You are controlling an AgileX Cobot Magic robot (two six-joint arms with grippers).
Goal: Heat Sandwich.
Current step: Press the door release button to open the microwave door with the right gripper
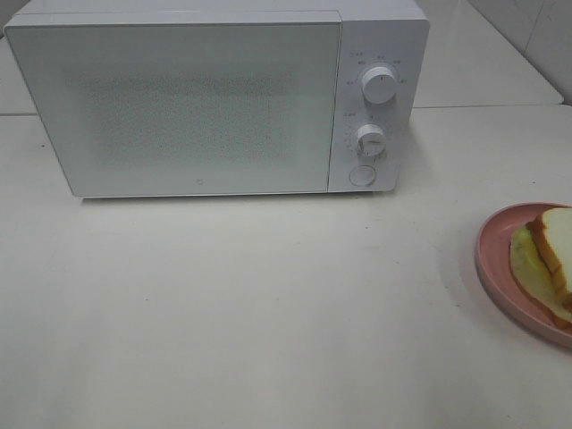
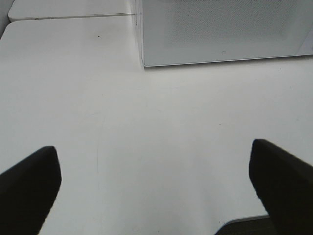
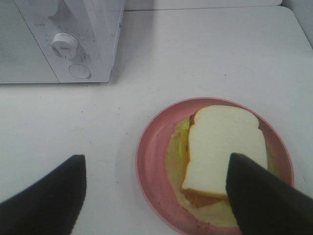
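Sandwich (image 3: pixel 222 147) one, plate (image 3: pixel 149 161) one, microwave (image 1: pixel 197 107) one, left tool (image 2: pixel 152 166) wide, right tool (image 3: pixel 155 176) seemingly wide

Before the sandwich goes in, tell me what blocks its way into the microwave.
The shut microwave door stands between the sandwich on its pink plate and the oven's inside. Nothing else visible lies between them.

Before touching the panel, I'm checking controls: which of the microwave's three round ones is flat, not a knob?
The bottom button, lying flush; the upper knob and lower knob above it stick out.
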